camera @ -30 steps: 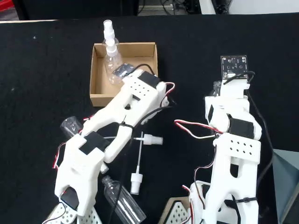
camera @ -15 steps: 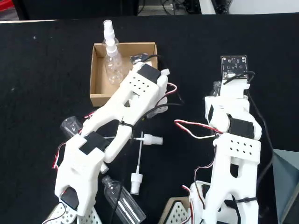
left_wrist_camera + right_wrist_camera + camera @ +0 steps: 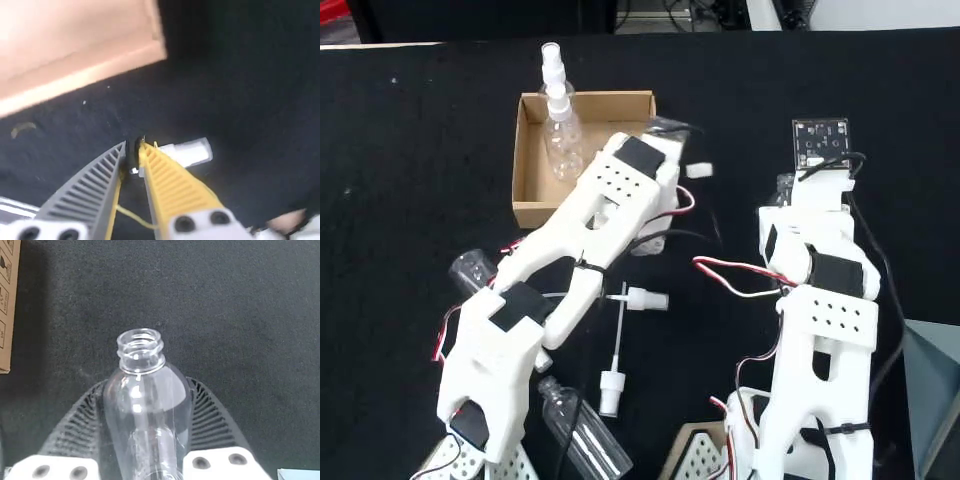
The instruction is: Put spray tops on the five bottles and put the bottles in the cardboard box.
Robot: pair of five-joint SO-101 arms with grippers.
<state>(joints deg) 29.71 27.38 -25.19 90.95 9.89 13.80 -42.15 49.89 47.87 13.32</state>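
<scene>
Turned the left wrist over the last second, just off the cardboard box's near right corner, above bare tabletop. Holding nothing, fingers pressed nearly together. Probably bound for a loose spray top for the open bottle clamped in the right hand; leaves capping next, boxing after. Two capped bottles already standing in the box; two loose spray tops and two bare bottles waiting on the tabletop beside the left arm. Left wrist view: gives the empty fingers close up. Right wrist view: gives the bare threaded neck. High view: gives instead the loose tops' place beside the left arm.
</scene>
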